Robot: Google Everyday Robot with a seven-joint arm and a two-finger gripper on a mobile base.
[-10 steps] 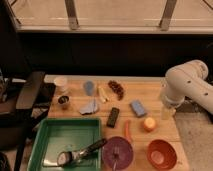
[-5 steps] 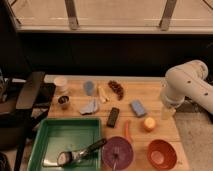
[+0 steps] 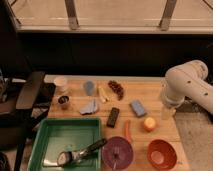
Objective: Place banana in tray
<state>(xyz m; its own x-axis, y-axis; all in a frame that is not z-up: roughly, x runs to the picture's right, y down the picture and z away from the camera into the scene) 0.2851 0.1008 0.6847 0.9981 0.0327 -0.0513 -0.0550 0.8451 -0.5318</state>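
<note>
Spanning the foreground, a wooden bench [image 3: 147, 95] stands below a dark wall and windows. The pincer [image 3: 167, 112] hangs at its right edge, jaws apart, holding nothing. The pale, curved banana [image 3: 102, 93] lies well to its left. The green plastic tray [image 3: 40, 142] sits farther left, nearer the camera, beside a round purple plate [image 3: 118, 152].

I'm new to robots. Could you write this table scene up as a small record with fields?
tray: green, at the wooden table's near left corner, holding a dark-handled utensil
banana: lying on the table, outside the tray
hand: at the table's right edge, away from the banana
front items: purple plate, red bowl
task status: banana not yet in tray
</note>
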